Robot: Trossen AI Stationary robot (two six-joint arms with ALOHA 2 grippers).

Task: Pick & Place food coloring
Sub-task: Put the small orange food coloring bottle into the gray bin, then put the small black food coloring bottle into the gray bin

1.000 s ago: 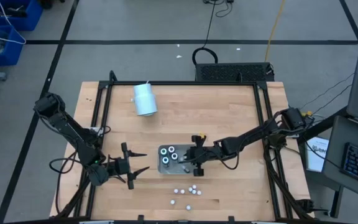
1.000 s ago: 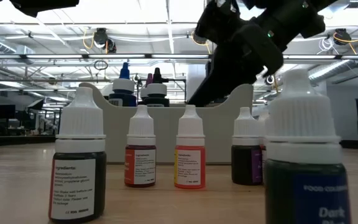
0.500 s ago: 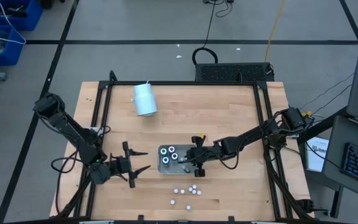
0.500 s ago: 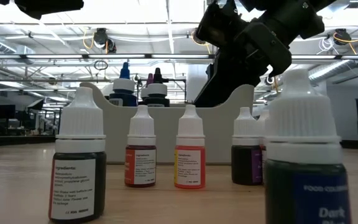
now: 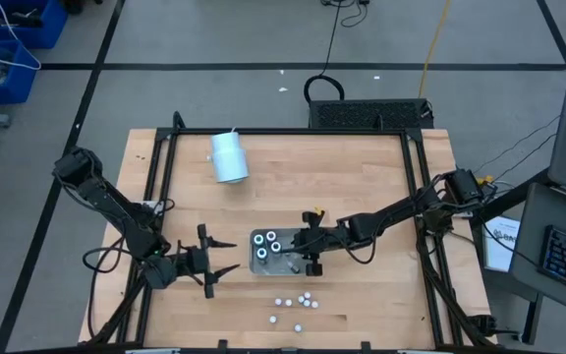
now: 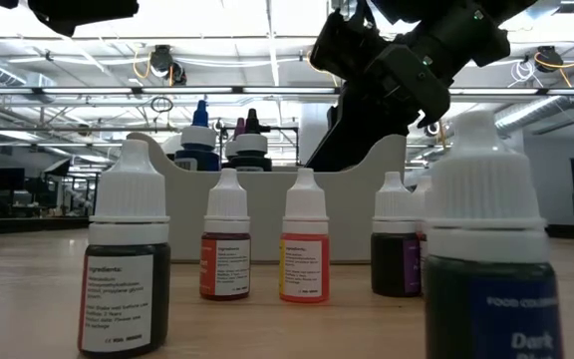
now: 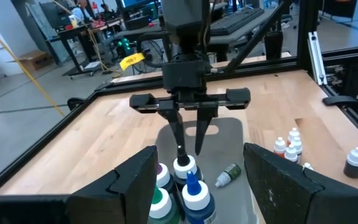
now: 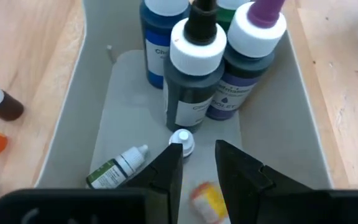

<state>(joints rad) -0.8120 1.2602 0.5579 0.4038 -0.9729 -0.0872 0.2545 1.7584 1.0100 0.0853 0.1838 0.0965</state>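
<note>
Food coloring bottles (image 8: 194, 81) upright, others (image 8: 118, 165) lying

Four big bottles (image 8: 194, 68) stand in the tray (image 8: 98, 81). Two small bottles (image 8: 120, 165) lie in it, about eight small ones (image 5: 303, 300) outside.

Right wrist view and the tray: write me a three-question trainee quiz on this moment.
1. True or false: four large upright bottles stand in the grey tray.
2. The right gripper hangs over: A the white cylinder; B the grey tray; C the bare table.
3. How does the small green bottle in the tray lie?

Key: 1 true; 2 B; 3 on its side.
</note>
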